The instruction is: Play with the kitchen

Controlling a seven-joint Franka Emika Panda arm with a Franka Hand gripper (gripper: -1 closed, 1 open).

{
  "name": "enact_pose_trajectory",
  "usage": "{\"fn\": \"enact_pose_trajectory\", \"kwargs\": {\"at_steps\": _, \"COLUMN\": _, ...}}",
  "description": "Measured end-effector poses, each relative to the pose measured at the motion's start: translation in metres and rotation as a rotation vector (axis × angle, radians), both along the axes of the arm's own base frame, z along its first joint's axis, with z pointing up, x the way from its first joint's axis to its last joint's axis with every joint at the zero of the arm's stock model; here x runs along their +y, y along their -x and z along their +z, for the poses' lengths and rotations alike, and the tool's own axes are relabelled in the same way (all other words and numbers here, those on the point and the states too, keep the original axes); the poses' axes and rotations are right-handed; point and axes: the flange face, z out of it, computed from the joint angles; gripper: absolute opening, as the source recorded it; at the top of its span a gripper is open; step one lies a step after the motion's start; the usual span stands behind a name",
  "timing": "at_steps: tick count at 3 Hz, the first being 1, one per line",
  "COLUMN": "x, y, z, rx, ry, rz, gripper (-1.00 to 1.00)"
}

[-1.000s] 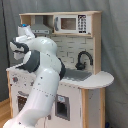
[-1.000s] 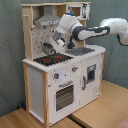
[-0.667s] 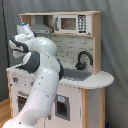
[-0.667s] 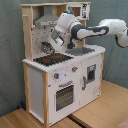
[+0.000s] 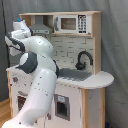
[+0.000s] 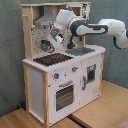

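Note:
The kitchen (image 6: 60,75) is a tall toy of white panels and pale wood. In the second exterior view it shows its black-red hob (image 6: 52,59), oven door (image 6: 64,95), knobs (image 6: 57,76) and hood (image 6: 45,20). My gripper (image 6: 50,45) hangs just above the back of the hob, under the hood, with something dark and metallic at its tip. In the first exterior view my white arm (image 5: 37,75) covers the kitchen's left half and hides the gripper. The microwave (image 5: 67,23), black tap (image 5: 84,59) and grey sink (image 5: 75,75) stay in sight.
The kitchen stands on a wooden table (image 6: 100,112). A grey curtain (image 6: 10,50) hangs behind it. A rounded white counter end (image 5: 100,79) sticks out at the first exterior view's right.
The wrist and gripper have shifted slightly toward the second exterior view's left, further over the hob. The kitchen itself has not moved.

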Motion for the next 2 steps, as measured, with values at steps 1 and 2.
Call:
{"fn": "enact_pose_trajectory", "kwargs": {"at_steps": 1, "x": 0.014, "y": 0.009, "z": -0.025, "rx": 0.028, "ry": 0.092, "rz": 0.011, "gripper": -1.00}}
{"fn": "enact_pose_trajectory", "kwargs": {"at_steps": 2, "x": 0.015, "y": -0.006, "z": -0.055, "rx": -0.002, "ry": 0.168, "rz": 0.032, "gripper": -1.00}}
